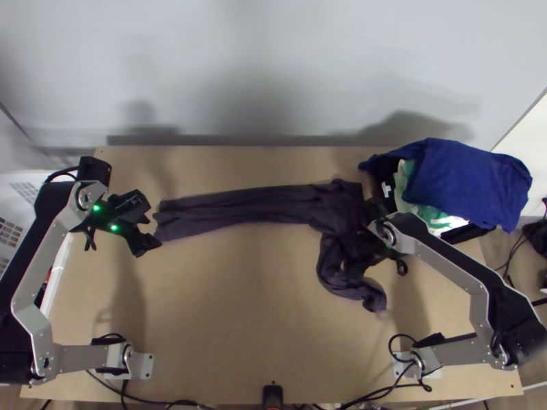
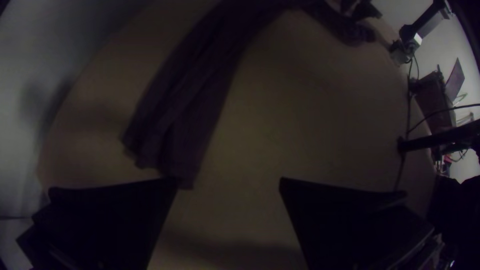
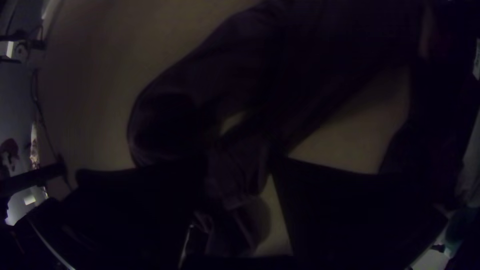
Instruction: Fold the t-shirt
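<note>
The dark t-shirt [image 1: 260,205] was laid across the far half of the table [image 1: 225,321], drawn out into a long, narrow strip with creases running along it. Its narrow end was pointed toward the left arm, while its other end was bunched below the right arm. From that bunch, a twisted length was curled toward the table's near edge.

The left gripper [image 1: 154,231] was held at the strip's narrow end, its fingers spread wide apart. In the left wrist view, nothing was grasped between them, and bare table was seen in the gap; the cloth's end was placed beside one fingertip, though whether it was touched could not be told.

The right gripper [image 1: 359,239] was positioned over the bunched part. In the right wrist view, its fingers were parted, with loose folds of the t-shirt and some bare table seen between them; no cloth was clenched there.

At the table's far right corner, other garments were heaped: a blue cloth [image 1: 465,181] was draped over a white and green cloth [image 1: 409,195], with black cloth [image 1: 384,179] partly covered beside them.
</note>
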Motion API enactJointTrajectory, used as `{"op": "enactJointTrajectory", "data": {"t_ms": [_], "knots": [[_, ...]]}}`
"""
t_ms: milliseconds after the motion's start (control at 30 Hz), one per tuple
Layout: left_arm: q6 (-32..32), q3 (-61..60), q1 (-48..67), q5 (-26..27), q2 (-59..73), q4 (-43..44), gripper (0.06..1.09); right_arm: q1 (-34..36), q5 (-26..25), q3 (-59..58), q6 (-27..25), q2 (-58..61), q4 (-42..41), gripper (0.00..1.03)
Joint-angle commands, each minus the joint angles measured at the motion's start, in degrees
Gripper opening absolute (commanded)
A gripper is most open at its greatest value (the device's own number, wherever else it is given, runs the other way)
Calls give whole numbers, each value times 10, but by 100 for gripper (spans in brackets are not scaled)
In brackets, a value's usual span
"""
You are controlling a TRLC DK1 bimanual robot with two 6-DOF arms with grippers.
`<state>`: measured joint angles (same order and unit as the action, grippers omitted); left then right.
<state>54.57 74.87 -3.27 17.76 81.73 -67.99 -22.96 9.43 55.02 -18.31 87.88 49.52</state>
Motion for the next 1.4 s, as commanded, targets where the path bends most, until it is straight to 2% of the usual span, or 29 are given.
{"op": "enactJointTrajectory", "data": {"t_ms": [0, 133, 333, 400, 600, 800, 933, 1167, 1367], "knots": [[0, -3, -10, -2, -6, 5, 105, 1, 0, -9, -5, 10, -22, 55], [2, -6, -14, -3, -12, 6, 105, 3, 0, -11, -6, 9, -29, 46], [4, -10, -15, -3, -16, 15, 105, 5, -1, -11, -10, 3, -50, 9], [4, -10, -15, -3, -16, 15, 105, 6, -1, -11, -11, 1, -51, 3], [4, -10, -15, -3, -19, 15, 105, 10, 0, 10, -8, -39, -19, 3], [5, -14, -18, -3, -20, 15, 105, -2, 3, 90, -5, -67, 21, 3], [5, -14, -18, -3, -20, 16, 105, -34, 34, 150, 4, -39, 30, 3], [12, -11, -33, -4, -25, 16, 105, -123, 51, 262, 2, 45, 36, 3], [5, -18, -37, -4, -43, 11, 105, -169, 62, 359, 2, 117, 35, 3]]}}
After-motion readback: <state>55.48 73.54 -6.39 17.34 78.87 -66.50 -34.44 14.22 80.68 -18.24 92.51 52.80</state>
